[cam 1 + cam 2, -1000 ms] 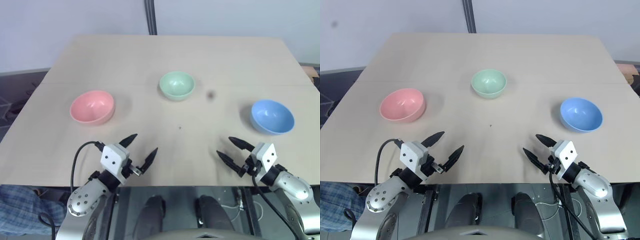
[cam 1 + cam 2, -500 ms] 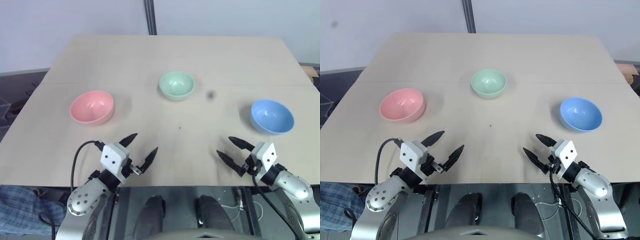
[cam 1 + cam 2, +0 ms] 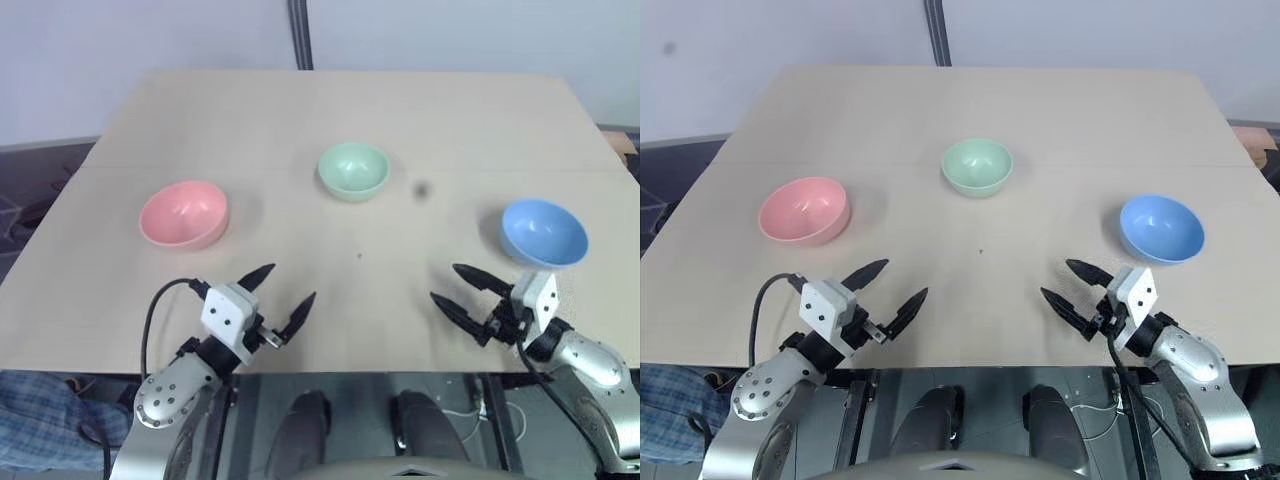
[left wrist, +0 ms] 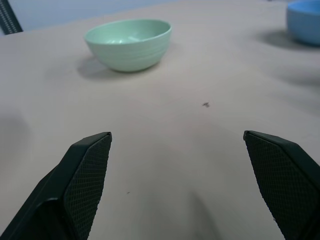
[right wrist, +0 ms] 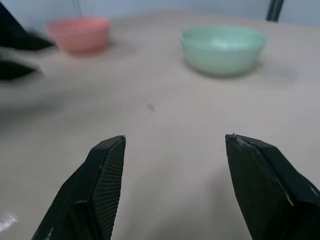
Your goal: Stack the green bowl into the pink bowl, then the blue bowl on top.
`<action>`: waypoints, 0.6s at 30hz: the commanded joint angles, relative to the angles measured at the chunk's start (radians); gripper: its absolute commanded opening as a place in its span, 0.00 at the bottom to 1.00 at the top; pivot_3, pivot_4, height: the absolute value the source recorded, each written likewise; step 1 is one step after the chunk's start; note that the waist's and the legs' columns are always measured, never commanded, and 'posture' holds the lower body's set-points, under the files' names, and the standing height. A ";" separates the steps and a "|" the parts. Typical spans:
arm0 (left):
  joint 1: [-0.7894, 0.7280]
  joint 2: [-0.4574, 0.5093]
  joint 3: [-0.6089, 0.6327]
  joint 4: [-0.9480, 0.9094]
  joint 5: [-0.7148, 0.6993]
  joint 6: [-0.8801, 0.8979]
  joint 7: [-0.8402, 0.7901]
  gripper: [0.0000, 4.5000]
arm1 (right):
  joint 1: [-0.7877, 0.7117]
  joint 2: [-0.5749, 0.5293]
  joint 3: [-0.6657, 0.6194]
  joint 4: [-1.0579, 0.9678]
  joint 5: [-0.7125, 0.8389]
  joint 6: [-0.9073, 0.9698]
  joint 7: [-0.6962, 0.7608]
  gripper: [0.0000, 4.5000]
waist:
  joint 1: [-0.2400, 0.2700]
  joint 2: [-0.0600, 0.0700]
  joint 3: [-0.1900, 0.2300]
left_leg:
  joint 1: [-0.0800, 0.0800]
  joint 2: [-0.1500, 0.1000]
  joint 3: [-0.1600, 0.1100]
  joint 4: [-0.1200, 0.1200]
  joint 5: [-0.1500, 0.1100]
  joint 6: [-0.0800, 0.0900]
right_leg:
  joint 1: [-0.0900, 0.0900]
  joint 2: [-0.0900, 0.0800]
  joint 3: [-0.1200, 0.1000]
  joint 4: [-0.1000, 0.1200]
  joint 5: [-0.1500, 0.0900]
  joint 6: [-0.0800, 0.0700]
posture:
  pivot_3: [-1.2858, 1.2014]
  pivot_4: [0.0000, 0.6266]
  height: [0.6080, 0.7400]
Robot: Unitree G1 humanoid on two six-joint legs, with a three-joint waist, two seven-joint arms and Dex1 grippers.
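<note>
On the left of the pale, matte wooden table (image 3: 400,110) sits the round, smooth salmon-pink bowl (image 3: 184,214), plain and empty. Near of it, over the table's near edge, the left gripper (image 3: 278,296) hovers with its two black, tapered, cross-hatched fingers (image 4: 85,175) spread wide and nothing between them. The smaller round mint-green bowl (image 3: 353,170) stands far of centre, smooth with a faint sheen inside, well apart from both others. A small dark speck (image 3: 360,256) marks the table near the middle. On the right the round sky-blue bowl (image 3: 543,233) rests alone. Just near of it the right gripper (image 3: 462,292) hangs with its black fingers (image 5: 107,185) spread and empty. Since a second ago the right gripper has risen slightly and rolled its wrist; the bowls and the left gripper have stayed put.
</note>
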 commanded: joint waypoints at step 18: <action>-0.276 0.202 0.249 0.143 0.150 0.169 0.150 1.00 | -0.100 -0.018 -0.044 -0.153 0.198 0.124 -0.057 0.74 | 0.001 0.000 0.000 | -0.001 0.000 -0.002 0.000 0.000 0.000 | 0.000 0.000 -0.003 0.000 0.000 0.000 | 0.52 0.24 1.00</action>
